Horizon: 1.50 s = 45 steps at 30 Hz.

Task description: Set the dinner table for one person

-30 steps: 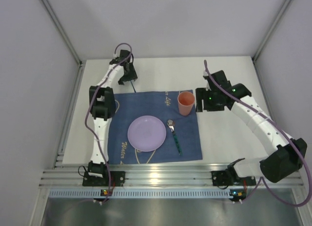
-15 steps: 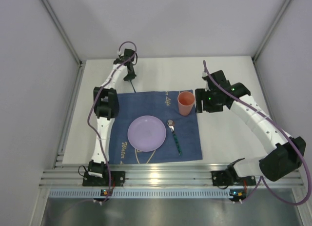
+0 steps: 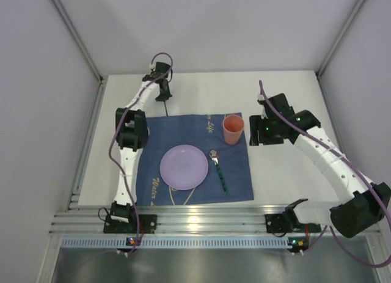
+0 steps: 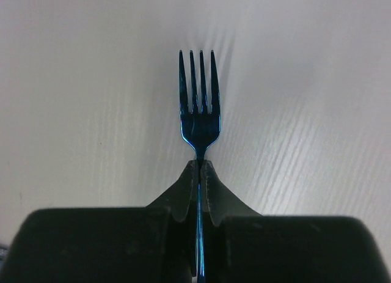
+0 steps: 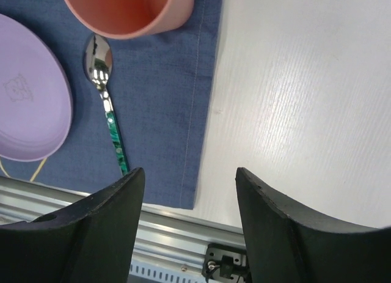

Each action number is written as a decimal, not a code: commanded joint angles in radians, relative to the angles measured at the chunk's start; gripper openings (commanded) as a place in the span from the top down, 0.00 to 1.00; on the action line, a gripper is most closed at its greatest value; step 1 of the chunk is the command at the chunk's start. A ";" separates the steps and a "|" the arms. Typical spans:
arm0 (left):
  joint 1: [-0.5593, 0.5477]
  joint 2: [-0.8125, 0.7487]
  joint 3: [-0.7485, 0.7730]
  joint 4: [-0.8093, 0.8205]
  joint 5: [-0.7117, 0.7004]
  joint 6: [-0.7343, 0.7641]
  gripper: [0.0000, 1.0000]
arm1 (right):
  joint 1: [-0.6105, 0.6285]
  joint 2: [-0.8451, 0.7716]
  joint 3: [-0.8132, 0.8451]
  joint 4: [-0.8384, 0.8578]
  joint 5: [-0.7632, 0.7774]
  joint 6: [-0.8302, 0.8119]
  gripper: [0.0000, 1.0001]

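While the left gripper [image 4: 200, 168] at the top view's upper left pinches a blue fork [image 4: 199, 115] above the white dinner table [image 4: 85, 87], the right gripper [image 5: 188, 173] hangs apart, empty, over the table just right of the blue cloth [image 5: 165, 112].

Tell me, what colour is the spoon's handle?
Mottled dark green; the spoon has a shiny silver bowl. The right wrist view shows it best.
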 commanded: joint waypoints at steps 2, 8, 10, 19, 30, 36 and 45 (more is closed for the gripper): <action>0.001 -0.213 -0.007 0.140 0.173 -0.012 1.00 | 0.005 -0.040 -0.055 0.031 0.040 -0.016 0.38; -0.019 -0.594 -0.268 0.145 0.164 0.052 1.00 | 0.005 -0.020 -0.022 0.074 0.041 -0.003 0.29; -0.019 -0.753 -0.488 0.133 0.112 0.095 1.00 | 0.005 -0.008 0.001 0.082 0.046 -0.002 0.22; -0.019 -1.190 -1.174 0.042 0.292 0.135 1.00 | 0.011 0.010 0.017 0.096 0.049 0.004 0.00; -0.064 -1.173 -1.323 -0.061 0.170 0.048 1.00 | 0.011 -0.031 -0.017 0.097 0.061 0.016 0.00; -0.064 -1.083 -1.334 -0.042 0.136 0.036 0.91 | 0.011 -0.080 -0.067 0.099 0.072 0.036 0.00; -0.064 -1.110 -1.315 -0.084 0.089 0.017 0.36 | 0.011 -0.129 -0.089 0.083 0.090 0.044 0.00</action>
